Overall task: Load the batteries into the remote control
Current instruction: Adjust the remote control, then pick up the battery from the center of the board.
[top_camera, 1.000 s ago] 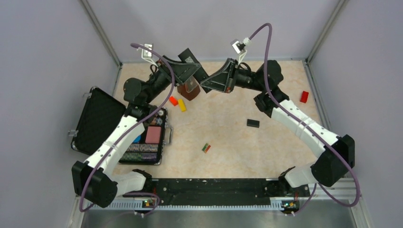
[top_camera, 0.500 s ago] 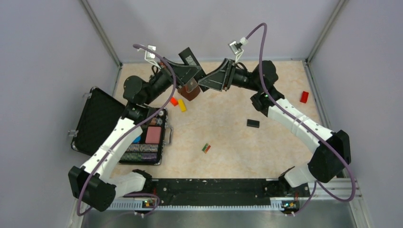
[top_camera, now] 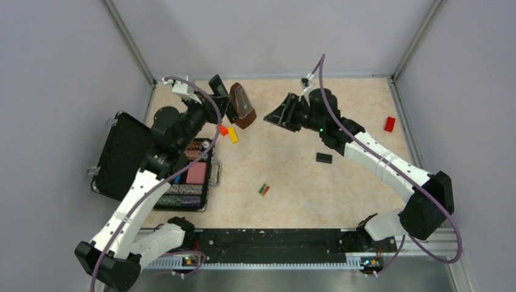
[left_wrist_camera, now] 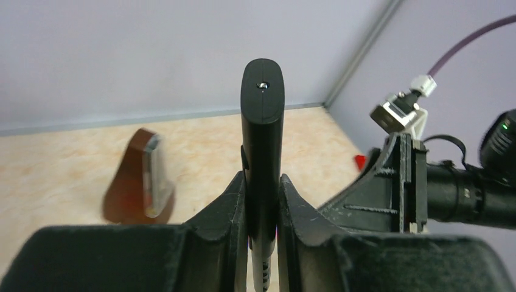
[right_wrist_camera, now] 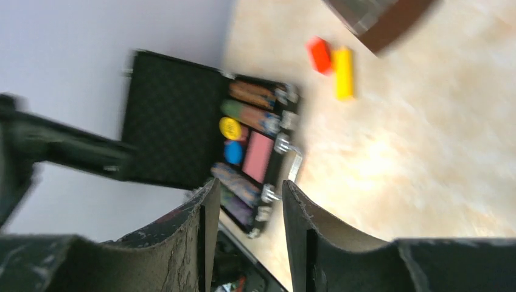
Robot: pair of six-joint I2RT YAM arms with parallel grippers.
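Observation:
The remote control (left_wrist_camera: 263, 121), a slim black bar, stands on end between the fingers of my left gripper (left_wrist_camera: 263, 179), which is shut on it. From above, the left gripper (top_camera: 214, 104) hovers at the back left with the remote control (top_camera: 216, 84) sticking out past it. My right gripper (top_camera: 272, 117) hangs to its right, apart from the remote, open with nothing between its fingers (right_wrist_camera: 210, 201). The batteries (top_camera: 264, 190), a small green and red striped pair, lie on the table near the middle.
A brown metronome (top_camera: 241, 106) stands just right of the left gripper. Red (top_camera: 223, 129) and yellow (top_camera: 232, 134) blocks lie in front of it. An open black case (top_camera: 131, 155) sits at the left. A small black piece (top_camera: 324, 157) and a red block (top_camera: 389, 124) lie on the right.
The two grippers were together at the remote. The left one shut on it and swung it left; the right one opened, let go and drew back to the right.

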